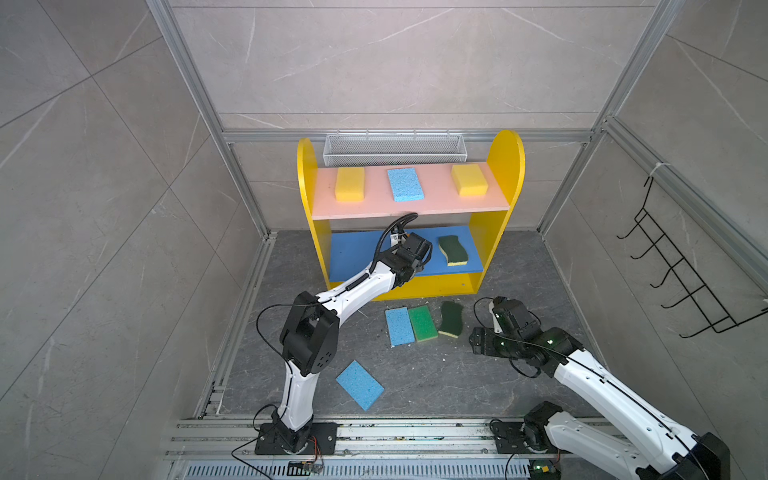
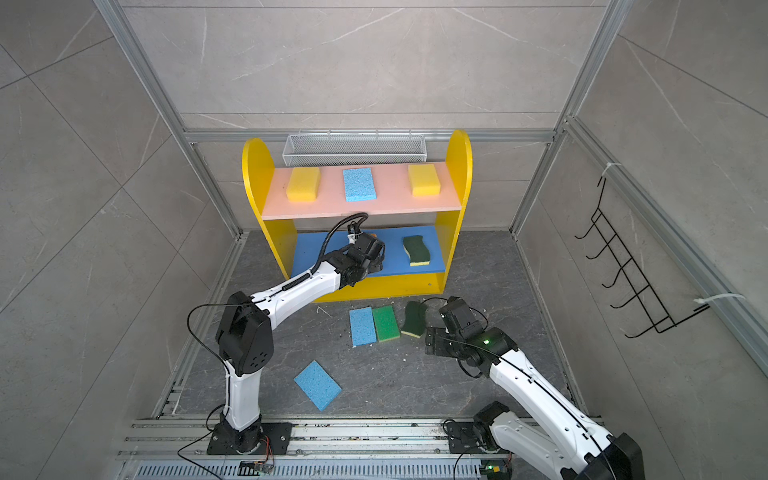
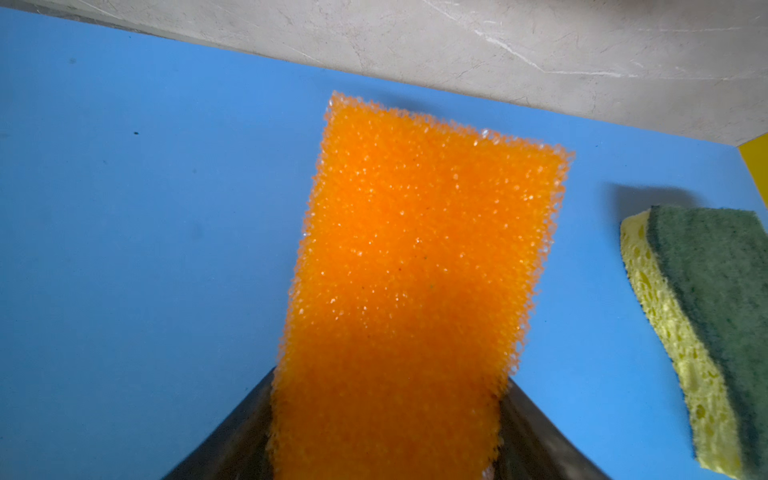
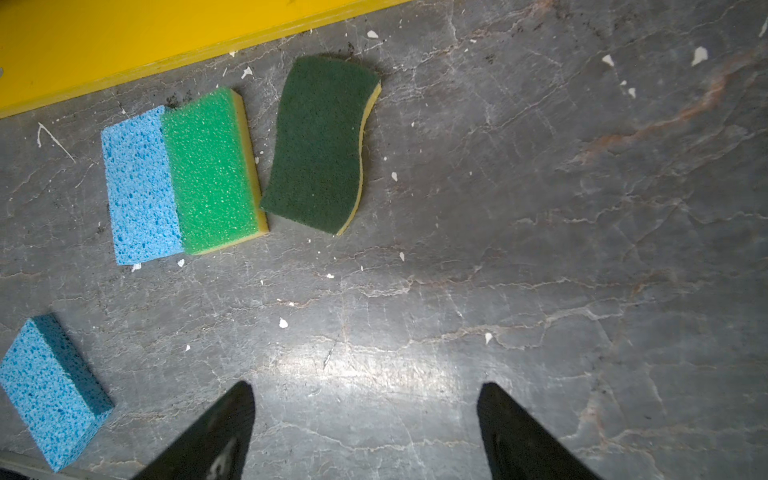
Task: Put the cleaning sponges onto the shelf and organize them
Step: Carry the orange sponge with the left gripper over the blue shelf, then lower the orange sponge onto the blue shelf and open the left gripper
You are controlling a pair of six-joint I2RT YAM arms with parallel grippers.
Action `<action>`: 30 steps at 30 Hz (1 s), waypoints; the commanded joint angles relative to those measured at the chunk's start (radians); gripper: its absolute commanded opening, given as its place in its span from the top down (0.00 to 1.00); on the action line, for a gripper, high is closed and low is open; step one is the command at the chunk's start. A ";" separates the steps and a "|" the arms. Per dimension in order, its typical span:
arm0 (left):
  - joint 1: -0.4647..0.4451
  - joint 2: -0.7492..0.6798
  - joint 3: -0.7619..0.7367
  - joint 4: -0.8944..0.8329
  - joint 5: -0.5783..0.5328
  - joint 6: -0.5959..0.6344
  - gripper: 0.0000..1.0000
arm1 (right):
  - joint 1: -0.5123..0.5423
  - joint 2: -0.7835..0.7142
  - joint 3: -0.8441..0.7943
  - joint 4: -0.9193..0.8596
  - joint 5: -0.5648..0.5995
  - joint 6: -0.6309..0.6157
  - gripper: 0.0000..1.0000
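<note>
Overhead, in both top views, the left tool reaches over the blue board of the shelf. Left wrist — its jaws clamp the orange sponge over that board, left of a wavy green sponge. Right wrist — the right tool gapes empty over the counter, with a bright green sponge to its left.

White arm links, black joint housings, ribbed black cable, green indicator lights
</note>
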 commanded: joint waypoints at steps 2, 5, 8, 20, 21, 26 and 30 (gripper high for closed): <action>0.021 0.033 0.043 0.007 -0.045 -0.034 0.28 | 0.002 -0.004 -0.013 0.008 -0.006 -0.005 0.14; 0.032 0.047 0.048 0.011 -0.034 -0.039 0.28 | 0.002 0.005 -0.013 0.013 -0.010 -0.003 0.14; 0.038 0.056 0.048 0.022 -0.014 -0.039 0.27 | 0.002 0.012 -0.013 0.018 -0.015 -0.002 0.14; 0.040 0.046 0.047 0.062 0.014 0.011 0.19 | 0.004 0.027 -0.006 0.026 -0.018 0.003 0.14; 0.039 0.044 0.046 0.063 0.017 0.014 0.18 | 0.002 0.027 -0.007 0.026 -0.018 0.004 0.14; 0.039 0.014 0.018 0.079 0.025 0.025 0.16 | 0.002 0.027 -0.005 0.029 -0.018 0.007 0.14; 0.039 -0.012 -0.020 0.114 0.039 0.051 0.16 | 0.003 0.027 -0.008 0.033 -0.018 0.009 0.14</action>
